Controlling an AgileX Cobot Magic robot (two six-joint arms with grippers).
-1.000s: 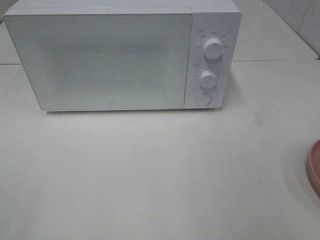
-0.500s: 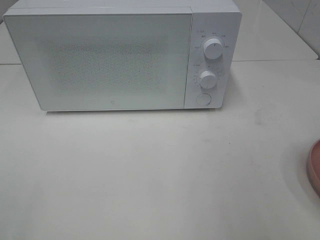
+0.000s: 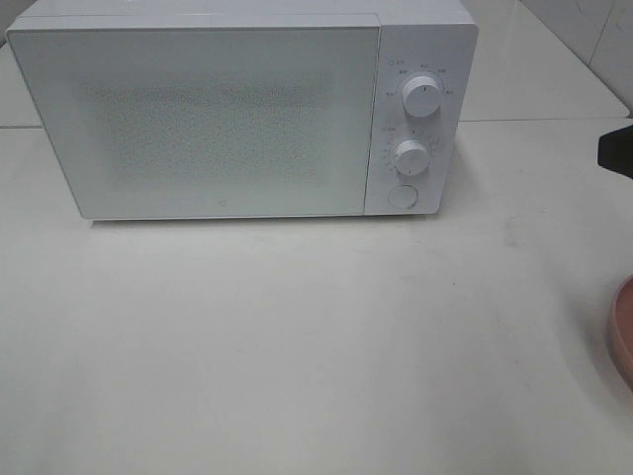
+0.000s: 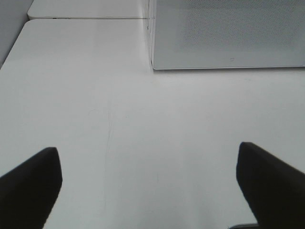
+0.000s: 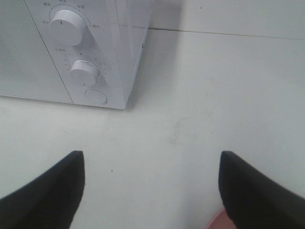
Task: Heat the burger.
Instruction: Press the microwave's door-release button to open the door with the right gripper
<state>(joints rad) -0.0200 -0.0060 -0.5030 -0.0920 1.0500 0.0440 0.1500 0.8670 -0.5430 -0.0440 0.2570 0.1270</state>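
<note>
Since a second ago, a dark piece of the right arm point(image 3: 617, 148) has come into the high view at its right edge, about level with the lower knob point(image 3: 409, 155) of the microwave point(image 3: 198, 119); nothing else has shifted.

No view shows the burger. The only trace of where it may be is the pink plate point(image 3: 623, 341), cut off by the right edge of the high view and showing as a sliver just under the right pincer point(image 5: 151, 191) in that wrist's view. So the burger, if it sits on that plate, lies off to the right, and nothing can be said about how it is lying.

Both pincers stand wide and hold nothing. The left pincer point(image 4: 150, 191) hangs over bare counter point(image 3: 297, 346) in front of the microwave's left corner, well away from the plate. The right one is much nearer the plate, and it also faces the control panel and the round button point(image 5: 96, 96) below the knobs.

The door point(image 3: 193, 114) is shut, so it probably has to be opened first. The right arm looks better placed both for that and for the pick.
</note>
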